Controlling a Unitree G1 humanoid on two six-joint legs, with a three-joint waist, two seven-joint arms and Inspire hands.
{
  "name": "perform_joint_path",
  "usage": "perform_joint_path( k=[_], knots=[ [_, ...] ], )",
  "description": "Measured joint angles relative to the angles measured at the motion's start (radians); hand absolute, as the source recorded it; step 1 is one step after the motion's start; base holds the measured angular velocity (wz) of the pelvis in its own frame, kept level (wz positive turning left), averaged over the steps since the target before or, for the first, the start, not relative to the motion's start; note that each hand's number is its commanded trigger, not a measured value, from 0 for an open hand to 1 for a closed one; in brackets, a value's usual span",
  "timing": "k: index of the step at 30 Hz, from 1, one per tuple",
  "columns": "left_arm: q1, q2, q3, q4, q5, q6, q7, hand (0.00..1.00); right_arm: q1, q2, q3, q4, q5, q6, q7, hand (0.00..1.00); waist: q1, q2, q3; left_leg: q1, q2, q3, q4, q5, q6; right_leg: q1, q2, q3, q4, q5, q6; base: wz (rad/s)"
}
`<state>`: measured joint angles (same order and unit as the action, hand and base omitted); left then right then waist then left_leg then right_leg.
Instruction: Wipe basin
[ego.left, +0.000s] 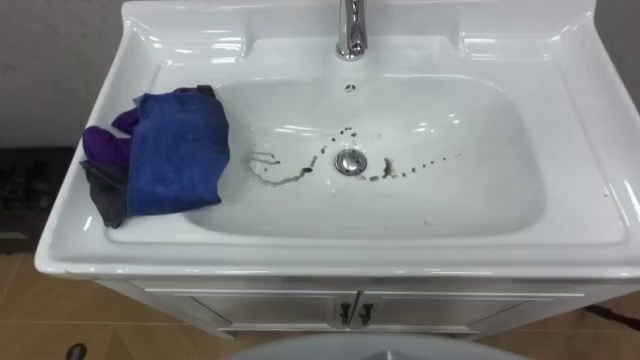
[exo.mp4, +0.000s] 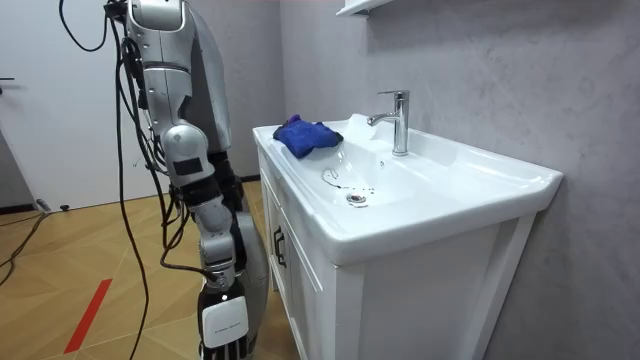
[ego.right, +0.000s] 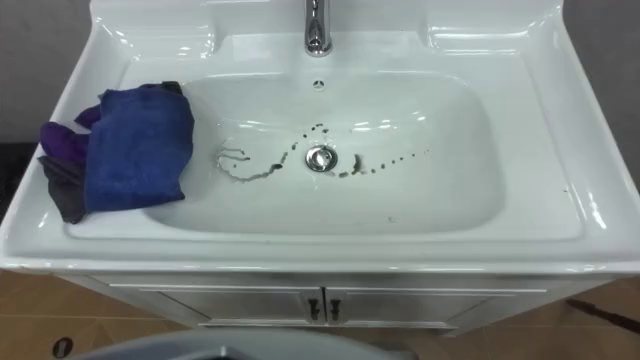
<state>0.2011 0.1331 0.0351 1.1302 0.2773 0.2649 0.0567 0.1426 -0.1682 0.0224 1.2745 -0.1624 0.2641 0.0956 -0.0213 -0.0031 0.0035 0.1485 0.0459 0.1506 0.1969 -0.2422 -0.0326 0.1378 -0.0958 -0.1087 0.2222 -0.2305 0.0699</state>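
The fingers (exo.mp4: 226, 348) of the right hand (exo.mp4: 224, 322) hang straight down, loose and open, holding nothing, their tips cut by the lower edge of the room view. That arm drops at the robot's side, bent slightly at the elbow, with the hand low beside the cabinet front and well apart from the bowl. The robot stands upright, facing the front of the vanity.

The white rectangular ceramic basin (ego.left: 480, 200) lies right below the head camera. Thin dark streaks and dots of dirt (ego.left: 290, 176) curve across its floor, from left of the round chrome drain (ego.left: 350, 162) past it to the right. The bowl's far right part is bare porcelain.

A crumpled blue terry cloth (ego.left: 175, 150) lies on the basin's left rim, its lower edge draped over the inner slope into the bowl. Purple cloth (ego.left: 103, 147) and dark grey cloth (ego.left: 105, 200) show from under its left side. The cloth is near the streaks but not touching them.

A chrome tap (ego.left: 351, 30) stands on the back ledge, centred above the drain. The rim is a broad flat band on all sides. Under it sits a white two-door cabinet (ego.left: 280, 308) with small dark handles at the middle seam. Wood-patterned floor (exo.mp4: 80, 240) spreads behind the robot.
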Motion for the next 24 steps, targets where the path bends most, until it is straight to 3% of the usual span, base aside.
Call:
perform_joint_path(
  k=[24],
  knots=[
    [-0.001, -0.001, 0.0, -0.001, 0.0, 0.014, -0.027, 0.0, -0.003, 0.0, 0.005, -0.001, -0.001, 0.0, 0.014, 0.0, 0.0, 0.006, -0.0016, 0.004, 0.004, 0.0, 0.004, 0.0, -0.001, 0.002, 0.005, 0.002, -0.001, 0.002, -0.003, 0.0]
  ],
)
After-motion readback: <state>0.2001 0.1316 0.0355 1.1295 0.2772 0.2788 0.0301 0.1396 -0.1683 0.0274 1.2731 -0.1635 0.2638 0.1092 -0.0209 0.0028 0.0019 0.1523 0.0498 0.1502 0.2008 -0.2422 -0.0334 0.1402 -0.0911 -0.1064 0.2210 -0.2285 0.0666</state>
